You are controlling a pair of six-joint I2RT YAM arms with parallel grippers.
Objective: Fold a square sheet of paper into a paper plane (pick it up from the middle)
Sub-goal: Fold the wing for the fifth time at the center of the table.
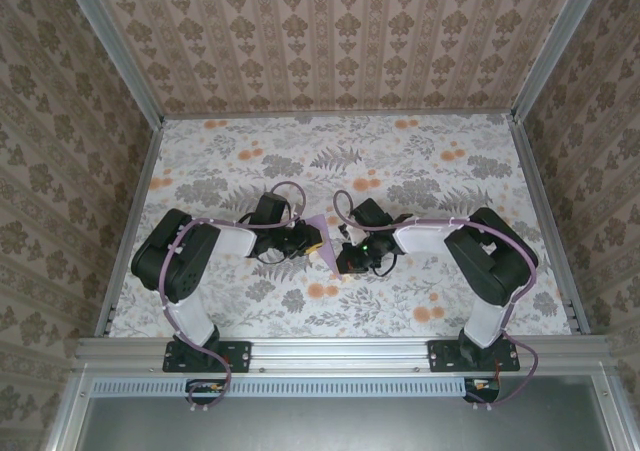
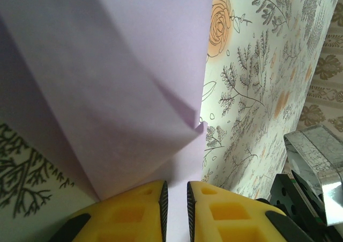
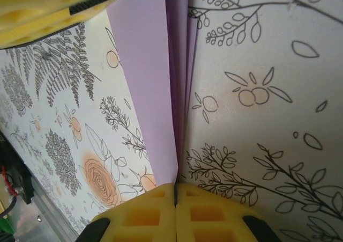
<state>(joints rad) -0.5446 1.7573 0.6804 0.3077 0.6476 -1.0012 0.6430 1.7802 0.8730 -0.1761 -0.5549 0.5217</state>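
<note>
Floral tabletop (image 1: 400, 171) walled by damask-patterned panels (image 1: 330, 41), lavender paper (image 1: 323, 239) at centre.

Left fingers (image 2: 128, 212) stand a sliver apart; right fingers (image 3: 144, 215) are pressed fully together.

Matt paper sheet (image 2: 107, 92) — creased, smooth printed tabletop (image 2: 252, 118)
</note>
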